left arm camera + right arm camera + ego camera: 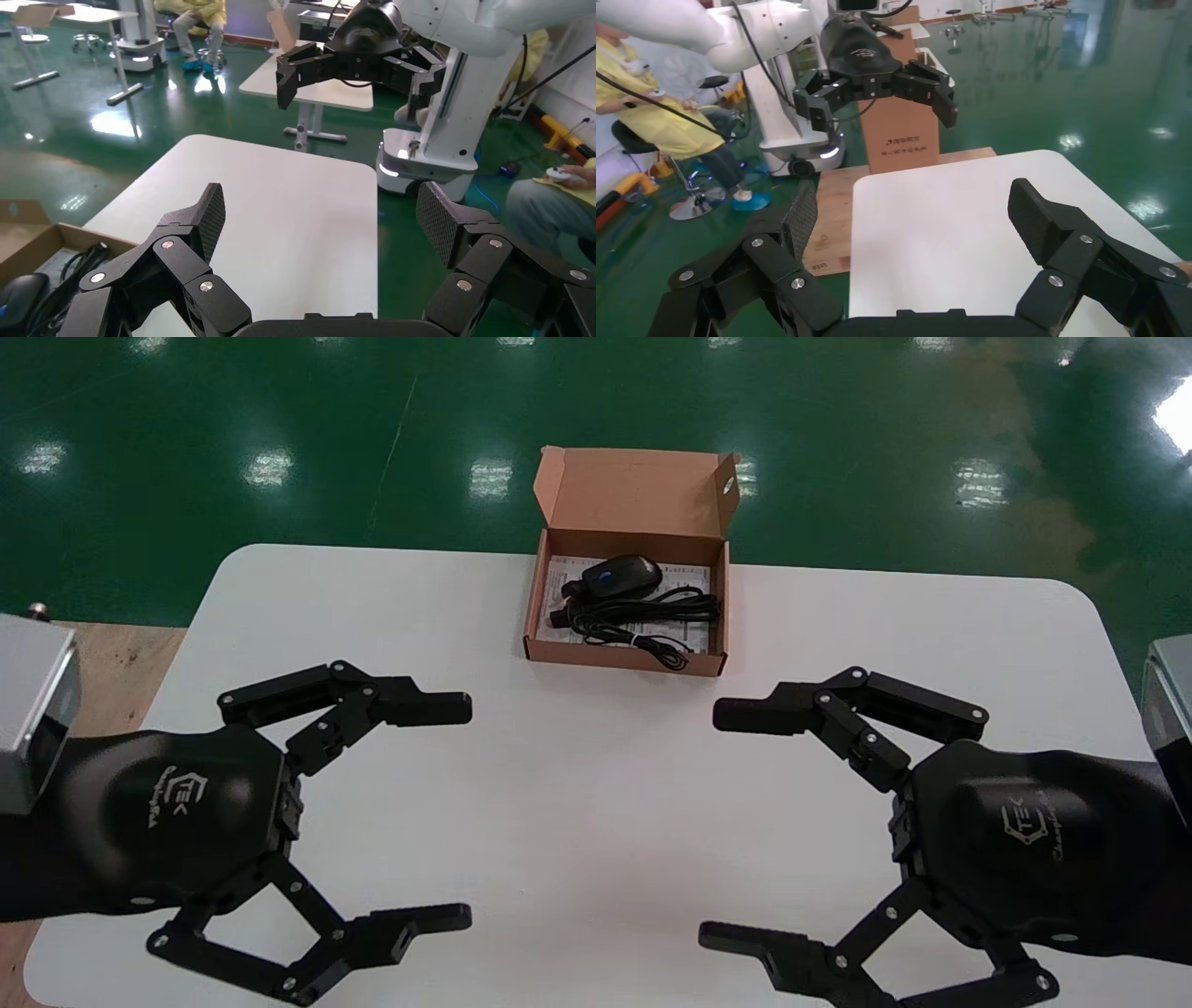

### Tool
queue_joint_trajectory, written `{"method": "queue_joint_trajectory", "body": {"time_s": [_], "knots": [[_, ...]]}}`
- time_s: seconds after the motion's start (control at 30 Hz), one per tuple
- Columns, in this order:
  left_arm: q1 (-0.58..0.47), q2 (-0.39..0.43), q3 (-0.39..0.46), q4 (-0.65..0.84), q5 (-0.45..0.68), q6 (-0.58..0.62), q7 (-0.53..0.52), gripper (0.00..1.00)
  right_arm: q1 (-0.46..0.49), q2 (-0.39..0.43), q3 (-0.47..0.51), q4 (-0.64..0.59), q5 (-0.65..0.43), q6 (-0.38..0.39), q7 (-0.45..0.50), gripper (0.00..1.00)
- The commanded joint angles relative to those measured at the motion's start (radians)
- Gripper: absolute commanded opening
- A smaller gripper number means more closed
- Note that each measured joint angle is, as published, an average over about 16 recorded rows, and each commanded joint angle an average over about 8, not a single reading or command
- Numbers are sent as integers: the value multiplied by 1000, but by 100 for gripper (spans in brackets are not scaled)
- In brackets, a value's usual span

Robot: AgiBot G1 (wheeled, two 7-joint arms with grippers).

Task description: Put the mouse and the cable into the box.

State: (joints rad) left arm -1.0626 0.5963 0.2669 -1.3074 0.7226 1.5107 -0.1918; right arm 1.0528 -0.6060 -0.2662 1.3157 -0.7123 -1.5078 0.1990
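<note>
A brown cardboard box [557, 656] with its lid raised stands at the table's far middle. Inside it lie a black mouse [615, 576] and its coiled black cable [652, 614], on a printed sheet. In the left wrist view the box corner [49, 239], the mouse [17, 295] and the cable [74, 263] show at the edge. My left gripper [456, 812] hovers open over the near left of the table, with nothing between its fingers. My right gripper [726, 823] hovers open over the near right, also holding nothing. Both are well short of the box.
The white table [596, 784] has rounded corners and green floor beyond its far edge. A wooden pallet [831, 210] and a tall carton [898, 137] stand off the table's left side. A seated person [659, 126] is beyond them.
</note>
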Motion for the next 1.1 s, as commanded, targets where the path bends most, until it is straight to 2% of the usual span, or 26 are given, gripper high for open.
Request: {"method": "queue_joint_trajectory", "body": {"time_s": [0.03, 1.1], "knots": [[2, -3, -2, -4, -2, 3, -1, 100, -3, 1, 2, 4, 3, -2, 1, 100], [-12, 16, 13, 25, 8, -16, 5, 100, 19, -4, -12, -29, -16, 11, -10, 100]]}}
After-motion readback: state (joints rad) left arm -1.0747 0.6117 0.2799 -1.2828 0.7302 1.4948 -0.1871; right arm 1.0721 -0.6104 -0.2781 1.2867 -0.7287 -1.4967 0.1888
